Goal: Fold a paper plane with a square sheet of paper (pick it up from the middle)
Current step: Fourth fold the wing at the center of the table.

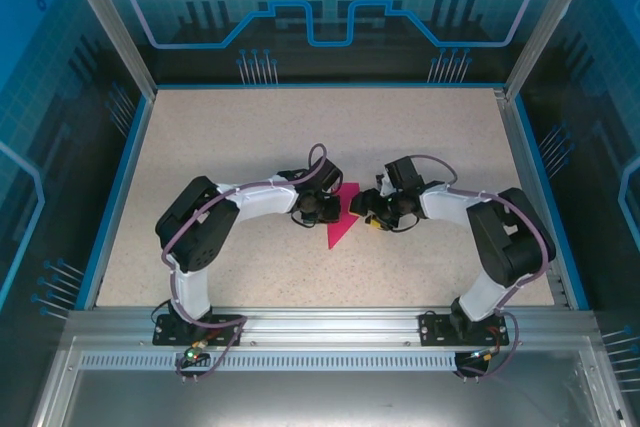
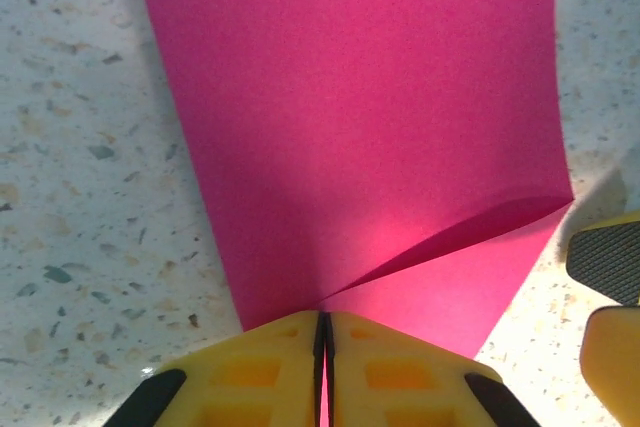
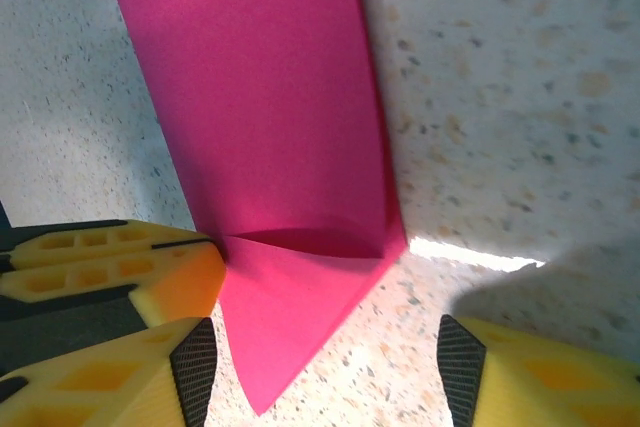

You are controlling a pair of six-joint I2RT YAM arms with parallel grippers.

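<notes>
My left gripper [image 2: 322, 332] is clenched on the paper [image 2: 350, 97] at its edge, my right gripper [image 3: 327, 367] hangs released beside its right edge, so one tug could skew the fold.

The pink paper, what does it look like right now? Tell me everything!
The pink paper is thin, matte magenta, plain and unmarked. It is already folded into a narrow layered shape with a slanted crease and one pointed end. It lies mostly flat on the speckled table, between the two arms. The left gripper is shut, pinching its edge where the crease ends. The right gripper is open, its fingers beside the paper's right edge, not gripping it.
</notes>
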